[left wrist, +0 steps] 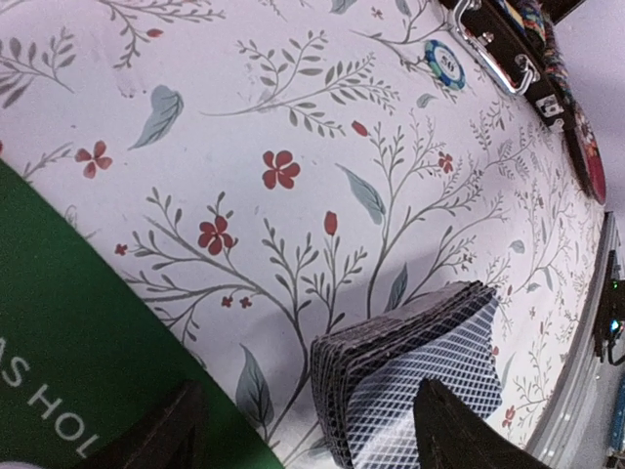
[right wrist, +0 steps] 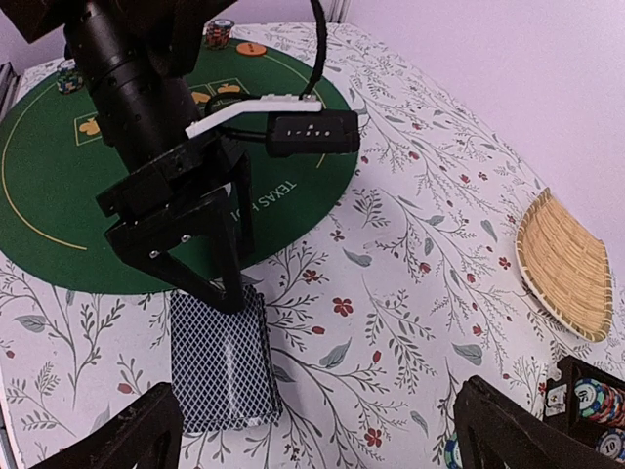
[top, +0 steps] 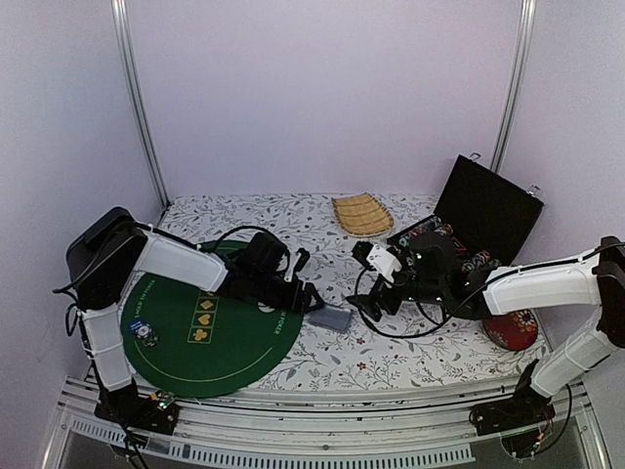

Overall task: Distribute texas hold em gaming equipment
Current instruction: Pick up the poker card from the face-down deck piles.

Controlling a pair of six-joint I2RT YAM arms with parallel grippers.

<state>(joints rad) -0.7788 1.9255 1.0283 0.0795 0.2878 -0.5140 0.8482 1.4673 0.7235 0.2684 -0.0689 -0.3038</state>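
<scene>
Nearest the lens, the left gripper (left wrist: 308,391): dark fingers (left wrist: 161,430) spread wide, gripping nothing, at the mat-side edge of the deck (left wrist: 410,381), one finger seemingly touching its side and the other well clear. Deck face-down on the cloth (left wrist: 293,117), just off the edge of the mat (top: 234,363), between the two arms. Right gripper (right wrist: 317,391) likewise released and empty, hanging near the same deck. Biggest risk, by my reckoning: closing off-centre and shoving the stack sideways instead of squeezing it, fanning cards across the cloth. Could also pinch only the upper cards and leave the rest behind, given the stepped, slightly skewed edges. Might knock the two grippers together, so near each other over one small target, or snag the black cable (top: 395,333) looping below the right wrist. Thin, slick-looking cards with rounded corners and a grey-blue lattice back; likely to slide on one another under any uneven pressure. Flat printed cloth, floral, probably smooth enough to let the deck skate. Round green mat, felt-like, ringed by a gold line, carrying small stacks of chips (top: 146,335) with striped rims. One loose chip (left wrist: 444,63) on the cloth near the case (top: 488,210): hard, black, lid open, holding more chips in rows. Further back a ribbed tan tray (top: 362,213), woven, oval; at the right a round red cushion (top: 510,329).
</scene>
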